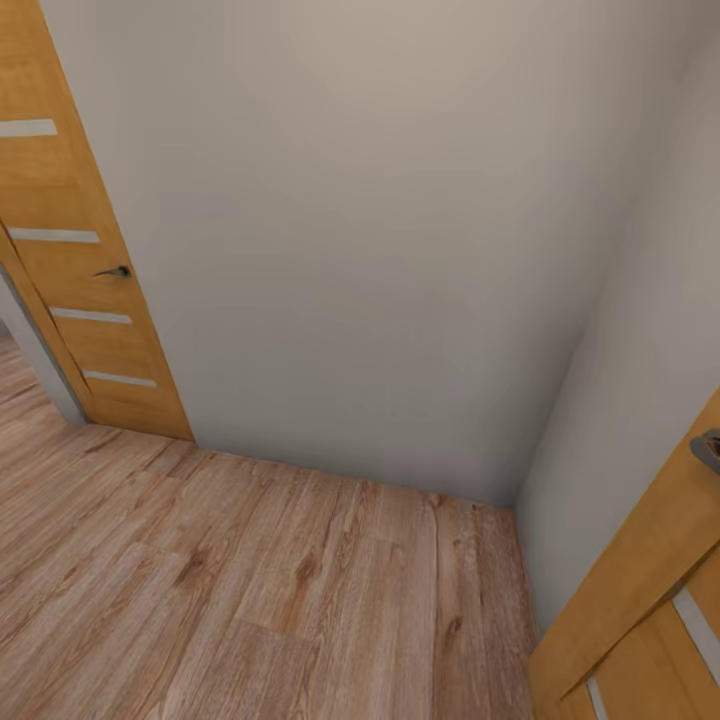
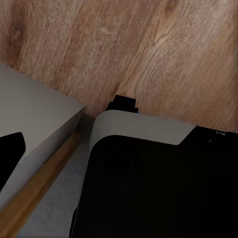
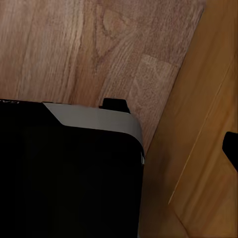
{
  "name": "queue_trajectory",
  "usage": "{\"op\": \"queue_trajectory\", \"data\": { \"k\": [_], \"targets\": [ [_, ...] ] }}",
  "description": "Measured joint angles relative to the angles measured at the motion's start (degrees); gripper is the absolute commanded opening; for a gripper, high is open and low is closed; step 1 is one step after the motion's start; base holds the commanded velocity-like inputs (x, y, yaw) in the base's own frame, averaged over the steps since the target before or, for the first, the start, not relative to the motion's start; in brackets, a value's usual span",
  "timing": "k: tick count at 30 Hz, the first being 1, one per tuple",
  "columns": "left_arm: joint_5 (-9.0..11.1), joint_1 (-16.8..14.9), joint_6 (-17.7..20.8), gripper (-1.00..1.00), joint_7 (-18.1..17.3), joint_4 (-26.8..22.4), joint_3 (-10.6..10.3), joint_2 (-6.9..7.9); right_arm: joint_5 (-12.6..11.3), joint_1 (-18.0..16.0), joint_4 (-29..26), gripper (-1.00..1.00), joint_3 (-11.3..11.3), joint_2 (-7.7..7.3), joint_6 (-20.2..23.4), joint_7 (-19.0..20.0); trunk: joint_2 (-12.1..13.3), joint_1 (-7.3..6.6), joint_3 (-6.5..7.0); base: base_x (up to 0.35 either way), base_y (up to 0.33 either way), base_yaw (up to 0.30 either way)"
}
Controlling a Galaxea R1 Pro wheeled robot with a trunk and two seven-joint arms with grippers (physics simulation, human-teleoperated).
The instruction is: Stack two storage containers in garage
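Note:
The two storage containers are out of view, and so is the garage. I face a corner of beige wall over a light wood-plank floor. In the left wrist view one dark fingertip of my left gripper pokes in at the edge, left of my black, grey-rimmed base. The right wrist view has one dark fingertip of my right gripper in front of a wooden door panel, beside my base. Nothing is seen in either gripper, and the jaws' spacing does not show.
A wooden door with pale slats and a dark handle stands at the left, with an opening beyond its frame. Another wooden door stands close at my right, handle at the edge. A grey wall lies close by my base's left side.

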Motion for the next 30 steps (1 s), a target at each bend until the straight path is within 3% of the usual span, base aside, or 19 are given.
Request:
{"op": "queue_trajectory", "data": {
  "k": [10,30],
  "targets": [
    [0.0,0.01,-0.06,1.0,0.0,-0.01,0.0,0.07,0.01,-0.01,0.0,1.0,0.0,0.0,0.02,0.0,0.0,0.0,0.0,0.322,0.0,0.025],
    [0.01,0.01,-0.06,1.0,0.0,-0.02,0.0,0.07,0.01,-0.02,0.0,1.0,0.0,0.0,0.02,0.0,0.0,0.0,0.0,0.322,0.0,0.259]
  ]
}}
